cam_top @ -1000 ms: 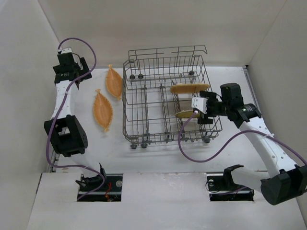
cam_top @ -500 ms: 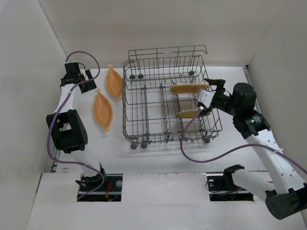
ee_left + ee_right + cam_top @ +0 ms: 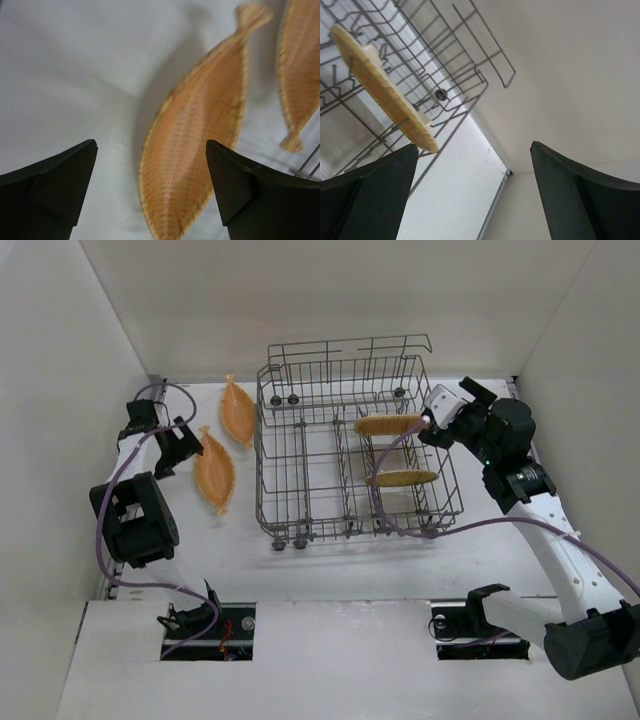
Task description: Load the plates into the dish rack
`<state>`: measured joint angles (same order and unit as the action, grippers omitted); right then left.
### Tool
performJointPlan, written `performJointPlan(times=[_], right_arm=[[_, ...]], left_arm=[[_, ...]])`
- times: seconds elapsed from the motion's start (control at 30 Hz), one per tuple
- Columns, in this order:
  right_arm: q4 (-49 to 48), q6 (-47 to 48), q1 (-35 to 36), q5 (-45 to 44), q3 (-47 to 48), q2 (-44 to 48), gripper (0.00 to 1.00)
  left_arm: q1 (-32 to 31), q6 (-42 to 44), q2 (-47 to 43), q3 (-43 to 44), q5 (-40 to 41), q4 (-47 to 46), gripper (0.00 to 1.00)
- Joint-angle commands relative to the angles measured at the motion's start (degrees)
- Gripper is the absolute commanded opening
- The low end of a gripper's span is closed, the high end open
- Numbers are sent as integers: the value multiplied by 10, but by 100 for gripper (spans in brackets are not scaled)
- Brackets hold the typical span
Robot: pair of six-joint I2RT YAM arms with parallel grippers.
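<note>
Two orange-tan plates lie flat on the table left of the dish rack: a far plate and a near plate. Two more plates stand on edge in the rack's right side, one farther back and one nearer. My left gripper is open and hovers just above the near table plate, which lies between its fingers; the far plate shows at right. My right gripper is open and empty beside the rack's right wall. Its view shows a racked plate.
White walls close in the table on the left, back and right. The right wall and its floor seam are close to my right gripper. The rack's raised back rail stands above the basket.
My right gripper pulled up and back out of the rack, leaving the nearer plate standing there. My left gripper moved toward me and down over the near table plate.
</note>
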<state>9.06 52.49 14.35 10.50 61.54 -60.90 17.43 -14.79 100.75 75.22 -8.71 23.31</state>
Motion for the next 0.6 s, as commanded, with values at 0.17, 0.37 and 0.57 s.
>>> performJointPlan(times=[0.17, 0.37, 0.57], right_arm=[[-43, -72, -15, -49, 41, -12, 100], [-41, -85, -1, -66, 52, -18, 100], [-30, -76, 17, -72, 60, -20, 100]], left_arm=[[14, -38, -111, -133, -39, 16, 79], [15, -32, -110, -158, -52, -15, 66], [15, -32, -76, -148, -67, -34, 61]])
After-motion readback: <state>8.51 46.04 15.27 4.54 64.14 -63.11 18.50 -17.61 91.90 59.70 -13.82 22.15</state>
